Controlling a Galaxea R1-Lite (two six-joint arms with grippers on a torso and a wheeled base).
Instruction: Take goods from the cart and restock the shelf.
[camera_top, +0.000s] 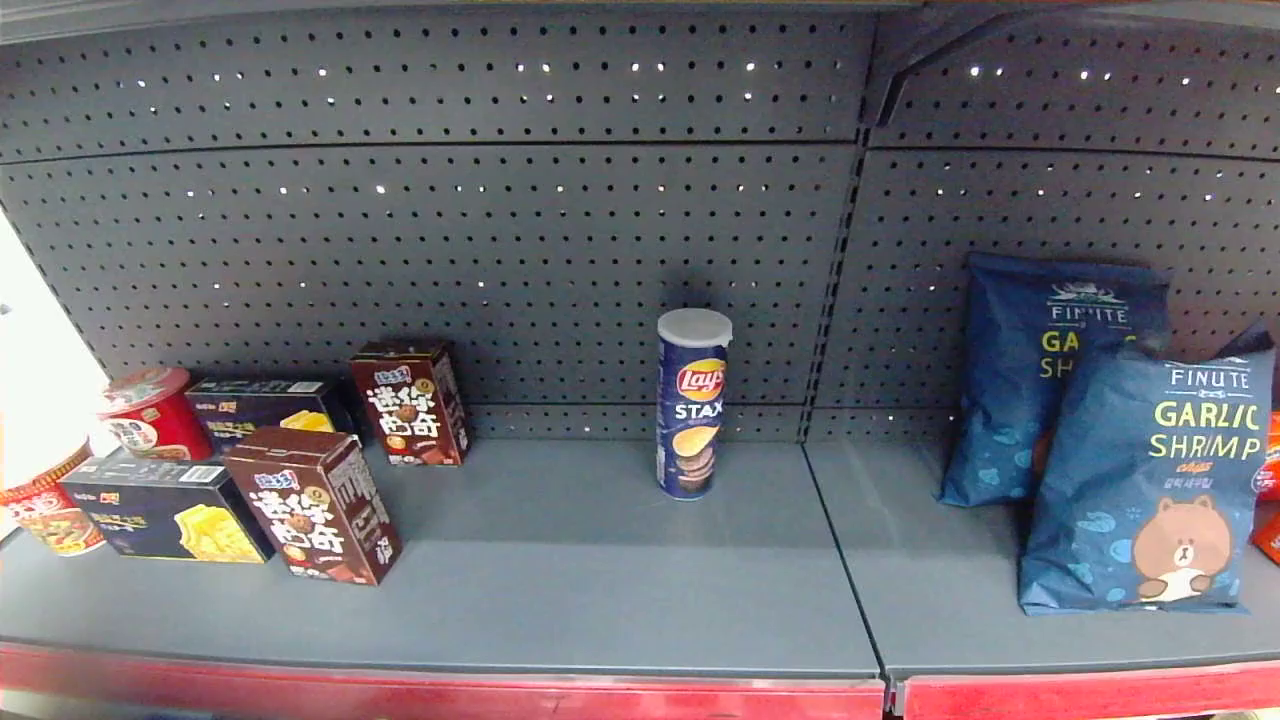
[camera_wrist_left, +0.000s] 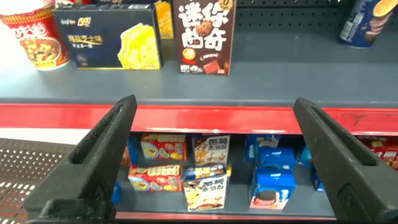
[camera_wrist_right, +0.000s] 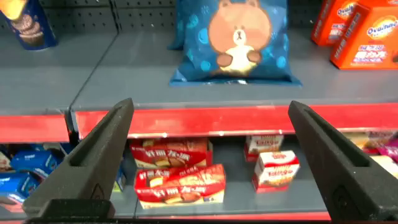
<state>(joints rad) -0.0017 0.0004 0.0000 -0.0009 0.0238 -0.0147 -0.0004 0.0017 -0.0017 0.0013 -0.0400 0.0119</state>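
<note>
The grey shelf carries a blue chips can standing upright near its middle. At its left are two brown snack boxes, dark boxes with yellow print and red cup noodles. Two blue shrimp-chip bags lean at the right. My left gripper hangs open and holds nothing, in front of the shelf's red edge, below the front brown box. My right gripper is open too, with nothing in it, in front of the bear-print bag.
Orange boxes stand right of the bags. A lower shelf holds rows of small boxes and red flat boxes. A perforated back panel closes the shelf behind. Bare shelf lies on both sides of the can.
</note>
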